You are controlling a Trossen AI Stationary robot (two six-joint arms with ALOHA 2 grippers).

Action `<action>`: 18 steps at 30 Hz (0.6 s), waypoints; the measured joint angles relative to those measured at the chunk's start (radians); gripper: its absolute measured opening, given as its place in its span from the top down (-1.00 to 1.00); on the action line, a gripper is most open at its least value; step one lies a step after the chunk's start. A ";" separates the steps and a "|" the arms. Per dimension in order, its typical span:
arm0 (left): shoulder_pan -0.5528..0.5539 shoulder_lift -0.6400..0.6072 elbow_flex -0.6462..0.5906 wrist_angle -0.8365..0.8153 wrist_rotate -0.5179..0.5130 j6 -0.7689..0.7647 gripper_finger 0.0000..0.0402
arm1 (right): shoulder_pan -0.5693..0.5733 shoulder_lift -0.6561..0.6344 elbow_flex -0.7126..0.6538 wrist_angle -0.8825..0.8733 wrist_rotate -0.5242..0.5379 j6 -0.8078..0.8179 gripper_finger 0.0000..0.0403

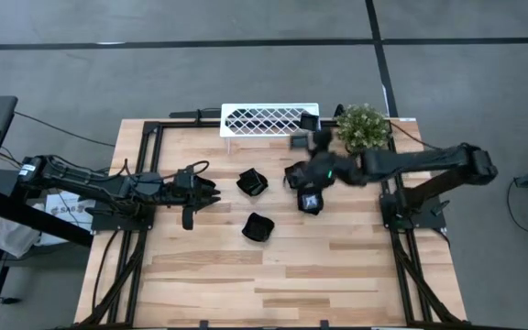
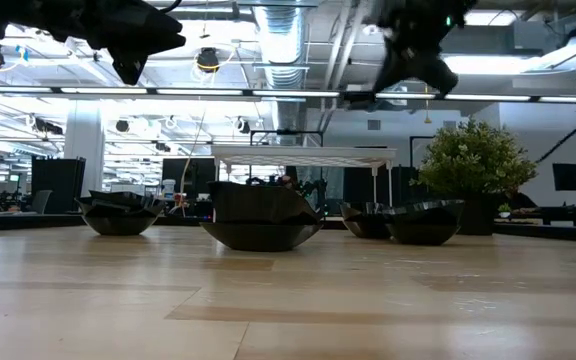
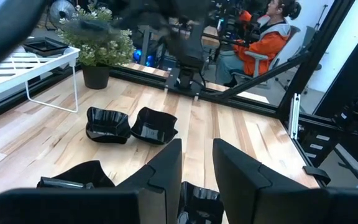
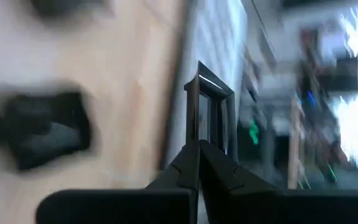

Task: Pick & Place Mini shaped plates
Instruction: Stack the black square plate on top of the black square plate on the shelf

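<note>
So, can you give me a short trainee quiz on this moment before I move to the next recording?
1. How many glossy black mini shaped plates lie on the wooden table?
2. True or false: the left pincer hangs directly above the white lattice rack.
3. In the high view, what stands just off the rack's right end? A) a potted green plant B) a red mug C) a cardboard box

Key: 1. Four. 2. False: it hangs open over the table's left part, away from the rack, while the right pincer is shut. 3. A.
</note>
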 joint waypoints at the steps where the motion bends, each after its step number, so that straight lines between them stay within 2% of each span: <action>1: 0.000 0.000 0.000 0.000 0.000 0.000 0.54 | -0.038 -0.023 -0.022 0.021 -0.003 0.000 1.00; 5: 0.000 0.000 0.000 0.003 0.000 0.000 0.54 | -0.206 -0.080 -0.120 0.167 -0.012 -0.010 1.00; 9: 0.000 0.000 0.000 0.005 0.000 0.000 0.54 | -0.333 -0.082 -0.198 0.318 -0.052 -0.060 1.00; 12: 0.000 0.000 0.000 0.005 0.000 0.000 0.54 | -0.362 -0.043 -0.211 0.357 -0.095 -0.070 1.00; 18: 0.000 0.000 0.000 0.005 0.000 0.000 0.54 | -0.322 0.028 -0.212 0.433 -0.099 -0.116 1.00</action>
